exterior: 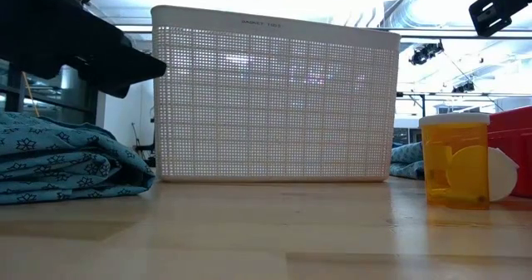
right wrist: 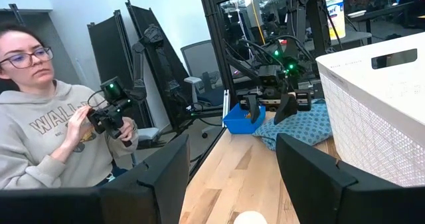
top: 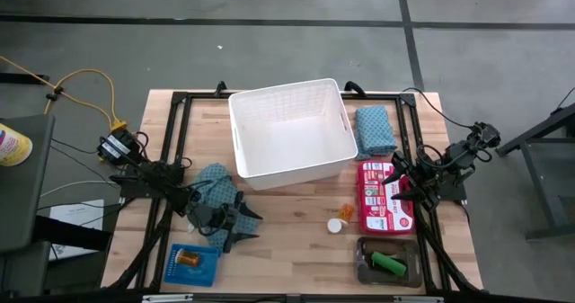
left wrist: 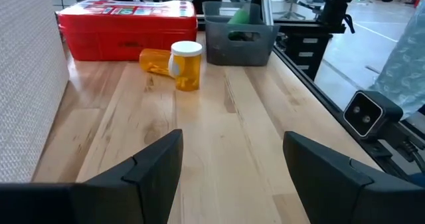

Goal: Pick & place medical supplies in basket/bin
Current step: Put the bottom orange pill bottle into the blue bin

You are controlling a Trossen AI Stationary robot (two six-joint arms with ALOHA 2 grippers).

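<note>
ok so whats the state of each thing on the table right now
large white lattice plastic basket: upright, empty
left claw: open, empty
right claw: open, empty
small orange pill bottle: upright, white cap on
teal patterned cloth: crumpled beside basket
red rectangular case: shut, lying flat

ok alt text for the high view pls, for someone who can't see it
Seen from above, a wooden table holds an empty white basket at centre, with teal cloths on either side. A red case, orange pill bottle and grey tray sit nearer the open right gripper; the left gripper is open too.
</note>
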